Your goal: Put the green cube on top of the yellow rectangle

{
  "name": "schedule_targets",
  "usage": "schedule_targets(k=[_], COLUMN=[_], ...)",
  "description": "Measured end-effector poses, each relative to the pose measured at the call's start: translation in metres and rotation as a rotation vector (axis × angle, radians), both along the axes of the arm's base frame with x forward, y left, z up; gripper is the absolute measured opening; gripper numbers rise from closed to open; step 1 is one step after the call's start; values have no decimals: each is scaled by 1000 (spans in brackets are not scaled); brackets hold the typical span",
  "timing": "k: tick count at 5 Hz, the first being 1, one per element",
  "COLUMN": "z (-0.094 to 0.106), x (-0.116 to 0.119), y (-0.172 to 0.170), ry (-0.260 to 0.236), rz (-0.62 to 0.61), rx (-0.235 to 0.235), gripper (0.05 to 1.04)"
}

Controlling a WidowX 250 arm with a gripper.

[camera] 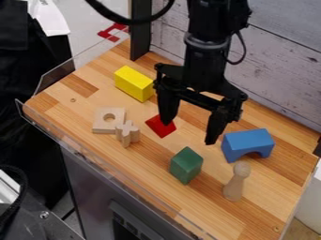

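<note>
The green cube (186, 165) is being seen at six o'clock from the black fingers (168, 107), which are being held apart.

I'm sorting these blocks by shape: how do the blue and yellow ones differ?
The blue block has an arch cut into its underside; the yellow block shows plain flat faces. The yellow block slants down to the right in view, while the blue block tilts slightly up. Both are longish and rest on the worktop.
</note>
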State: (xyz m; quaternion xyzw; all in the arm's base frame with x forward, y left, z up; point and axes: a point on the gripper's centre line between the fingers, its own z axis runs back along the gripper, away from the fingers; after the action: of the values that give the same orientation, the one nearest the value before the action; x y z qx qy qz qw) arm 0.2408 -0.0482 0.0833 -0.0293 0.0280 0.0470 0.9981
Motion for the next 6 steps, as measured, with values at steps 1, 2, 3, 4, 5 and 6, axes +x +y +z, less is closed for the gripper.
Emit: schedule_targets(k=[1, 2, 3, 4, 5, 6], z=[-7, -18, -26, -35, -53, -55], x=[-4, -6, -7, -8, -12, -14], y=[0, -1, 3, 1, 2, 2], ry=[34, 66, 84, 96, 159, 175], rz=[-2, -7, -1, -6, -11, -12], rx=[2, -8, -12, -23, -14, -11], gripper=[999, 999, 999, 999, 999, 999])
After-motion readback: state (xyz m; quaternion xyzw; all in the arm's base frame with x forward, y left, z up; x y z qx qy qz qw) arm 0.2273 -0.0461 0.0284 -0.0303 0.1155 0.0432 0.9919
